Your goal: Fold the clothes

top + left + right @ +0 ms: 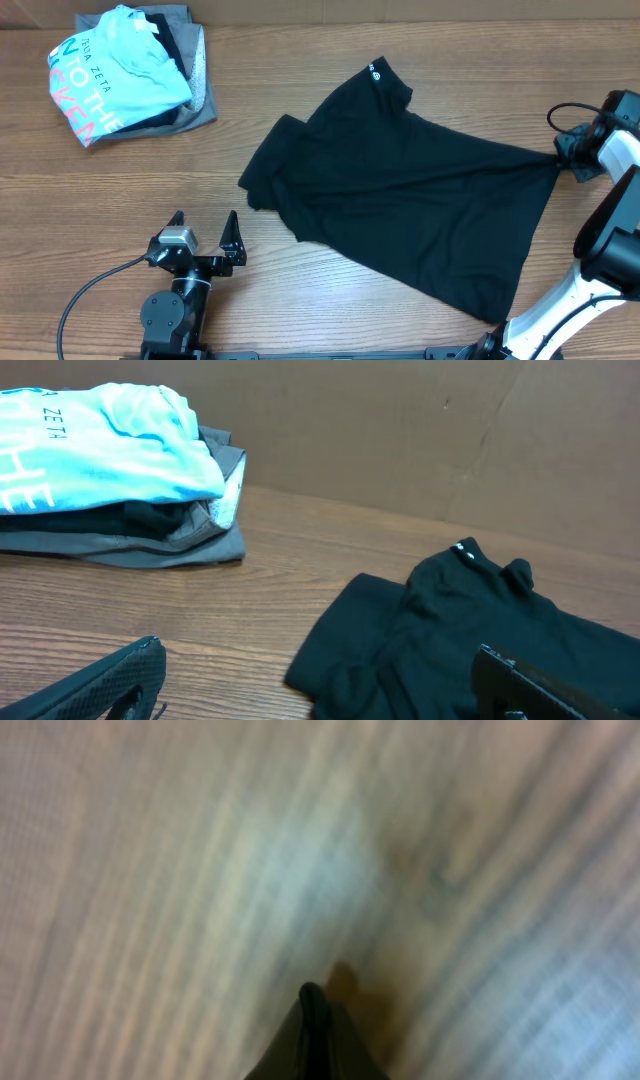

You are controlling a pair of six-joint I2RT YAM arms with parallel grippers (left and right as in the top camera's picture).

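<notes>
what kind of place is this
Probably a robot lab bench for laundry folding: a wood table, a cardboard wall behind it, a robot arm, and a black tee near a pile of clothes.

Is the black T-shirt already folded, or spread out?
Spread out, rumpled: the black T-shirt lies open on the table, one corner pinched by the right gripper.

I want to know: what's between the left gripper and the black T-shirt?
Just bare wooden table between the left gripper and the black T-shirt, seen in the overhead view.
</notes>
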